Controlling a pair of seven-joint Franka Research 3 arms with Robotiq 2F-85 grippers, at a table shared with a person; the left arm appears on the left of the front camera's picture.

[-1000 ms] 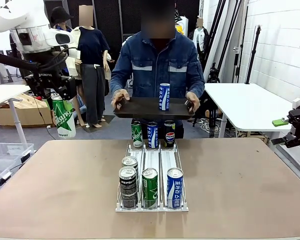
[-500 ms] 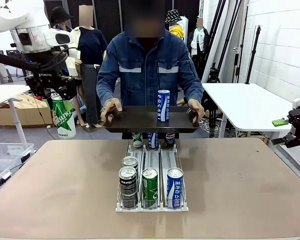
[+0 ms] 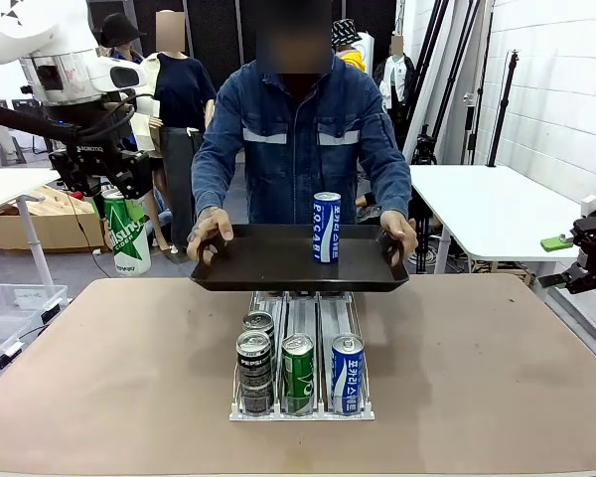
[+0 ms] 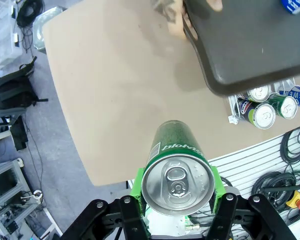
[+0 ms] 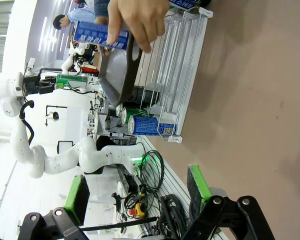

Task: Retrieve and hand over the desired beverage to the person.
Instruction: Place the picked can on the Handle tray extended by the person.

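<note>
My left gripper [image 3: 119, 199] is shut on a tall green soda can [image 3: 126, 235] and holds it upright in the air off the table's left edge. In the left wrist view the can's top [image 4: 177, 182] sits between the green pads. The person [image 3: 303, 139] in a denim jacket stands across the table and holds a dark tray [image 3: 278, 270] in both hands, with a blue and white can [image 3: 326, 227] upright on it. My right gripper [image 3: 584, 270] hangs open at the far right, nothing between its fingers [image 5: 77, 197].
A wire rack [image 3: 303, 415] at the table's middle holds several cans in three lanes, among them a black one [image 3: 253, 360], a green one [image 3: 298, 373] and a blue one [image 3: 347, 373]. The tray hovers over the rack's far end. Bare tabletop [image 3: 497, 368] lies either side.
The person has brought the tray with the blue can forward and lower, over the rack's far end. Neither arm has moved.
</note>
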